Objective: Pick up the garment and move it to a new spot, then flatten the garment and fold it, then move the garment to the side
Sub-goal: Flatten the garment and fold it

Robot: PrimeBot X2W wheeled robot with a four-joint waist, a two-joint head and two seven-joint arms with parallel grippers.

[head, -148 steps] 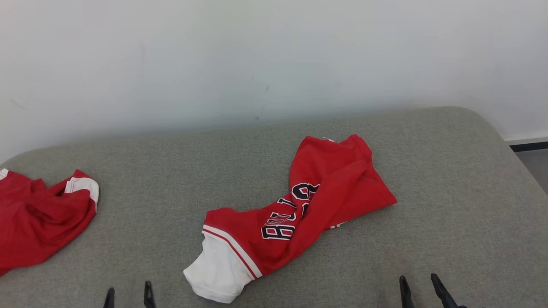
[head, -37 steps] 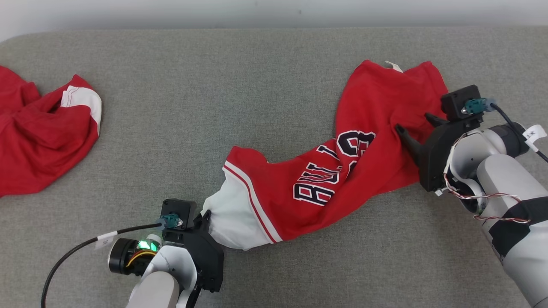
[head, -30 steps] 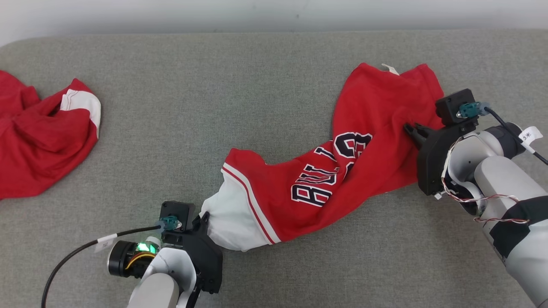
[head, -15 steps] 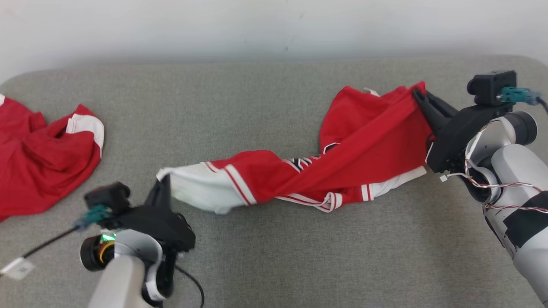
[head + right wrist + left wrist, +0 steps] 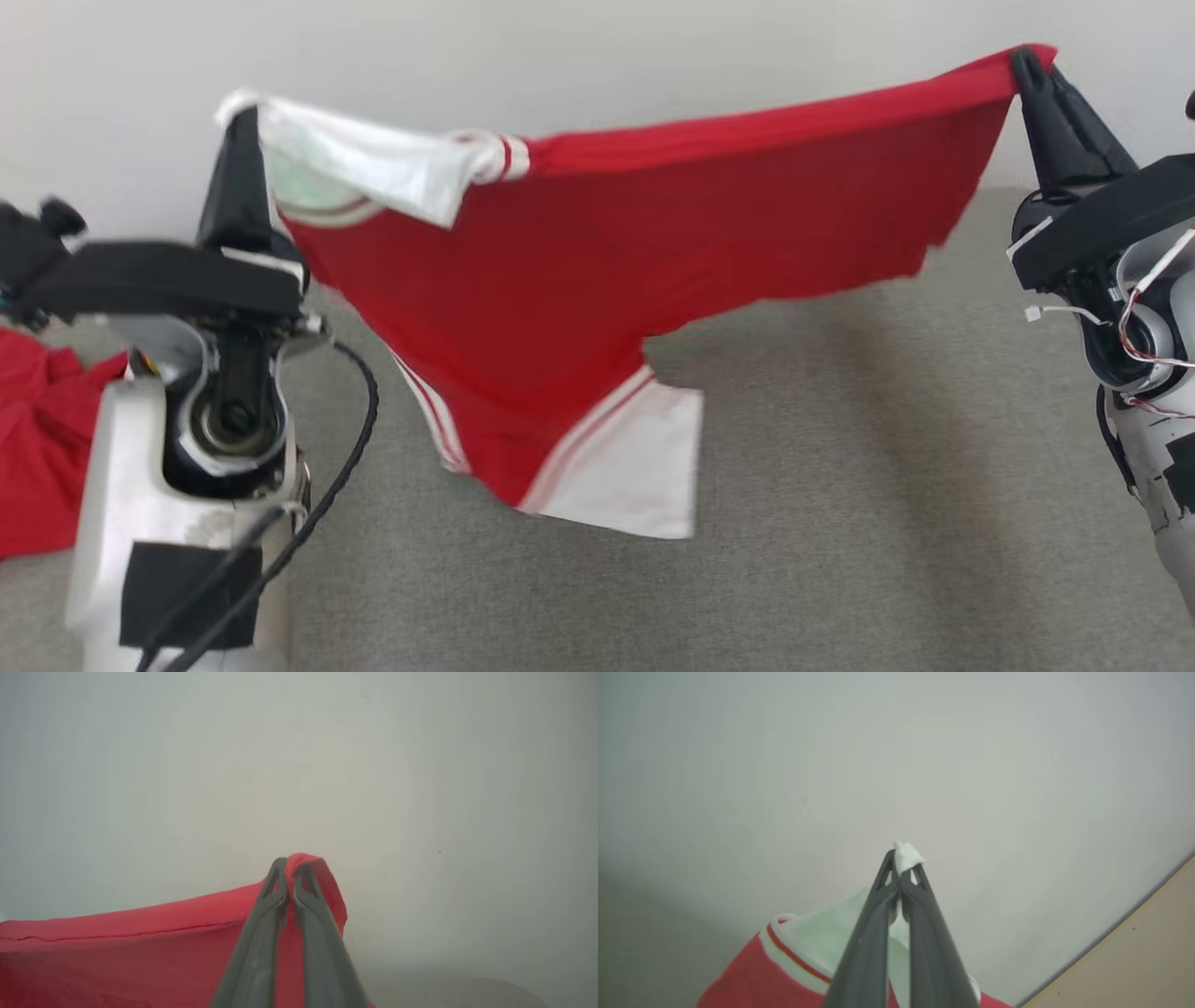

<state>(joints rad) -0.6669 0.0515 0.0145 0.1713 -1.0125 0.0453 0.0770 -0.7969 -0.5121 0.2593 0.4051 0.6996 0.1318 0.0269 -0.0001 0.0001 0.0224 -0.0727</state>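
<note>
One red garment [image 5: 579, 308] hangs above grey upholstered surface [image 5: 840, 467]; white wall [image 5: 597, 56] behind.

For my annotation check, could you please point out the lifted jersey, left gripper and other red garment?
lifted jersey [image 5: 579, 280], head view, red body panel
left gripper [image 5: 246, 119], head view, between its fingertips
other red garment [image 5: 37, 439], head view, crumpled middle

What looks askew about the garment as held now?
The garment hangs crooked between the left gripper and right gripper: one white sleeve is flopped over the top edge, and the body sags to one low corner. A second red garment lies crumpled at far left.
</note>
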